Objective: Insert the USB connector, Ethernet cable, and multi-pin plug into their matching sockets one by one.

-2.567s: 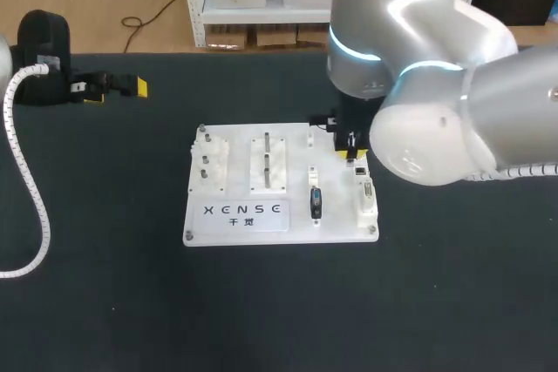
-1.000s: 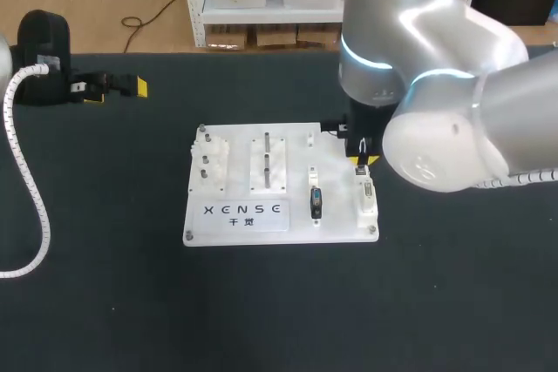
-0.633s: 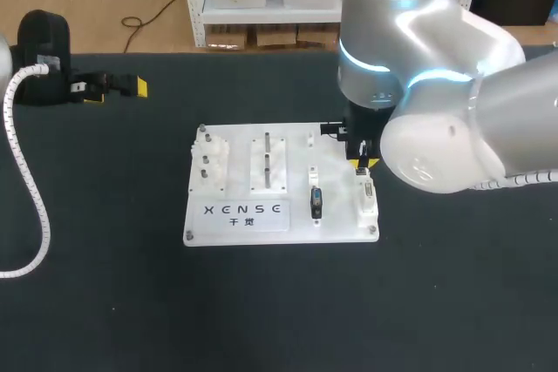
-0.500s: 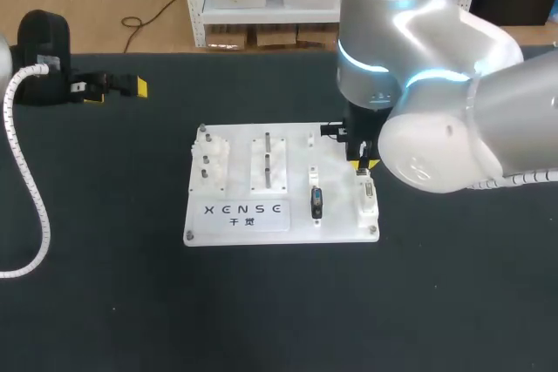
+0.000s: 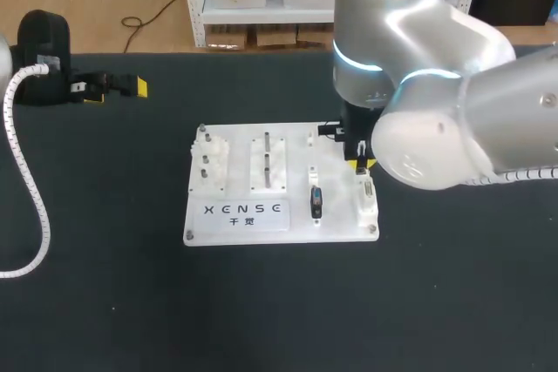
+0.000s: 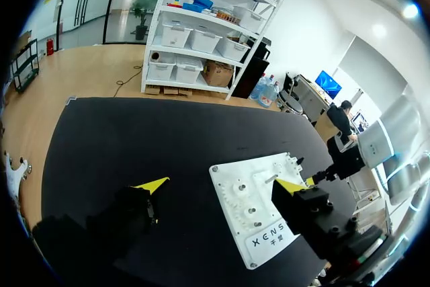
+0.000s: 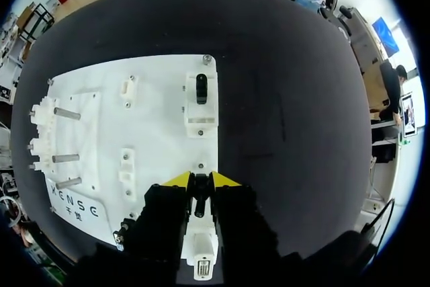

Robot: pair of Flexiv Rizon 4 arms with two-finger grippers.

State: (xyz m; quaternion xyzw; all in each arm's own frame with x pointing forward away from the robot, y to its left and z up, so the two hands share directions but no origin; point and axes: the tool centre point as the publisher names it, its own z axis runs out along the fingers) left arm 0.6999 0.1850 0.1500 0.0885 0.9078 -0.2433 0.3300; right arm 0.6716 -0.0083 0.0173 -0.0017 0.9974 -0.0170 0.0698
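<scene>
Left gripper point(image 6: 222, 185): fingers spread and empty, well off the white board's point(image 5: 237, 172) left side.
Print: dark lettering on the board's near-left part, not read out.
Black connector point(image 5: 316, 202): stands in a socket right of the board's middle.
Right gripper point(image 7: 199, 181): clamped on a dark plug point(image 7: 199, 199) at the board's right edge, over a white socket block point(image 7: 199, 250).
Handling: the plug is probably light, rigid and small, best held by its flat sides and kept square.

Board point(image 5: 340, 206) central; right end effector point(image 7: 201, 179) with plug point(image 7: 199, 196) over its rear right corner; left end effector point(image 6: 220, 185) far left, behind
</scene>
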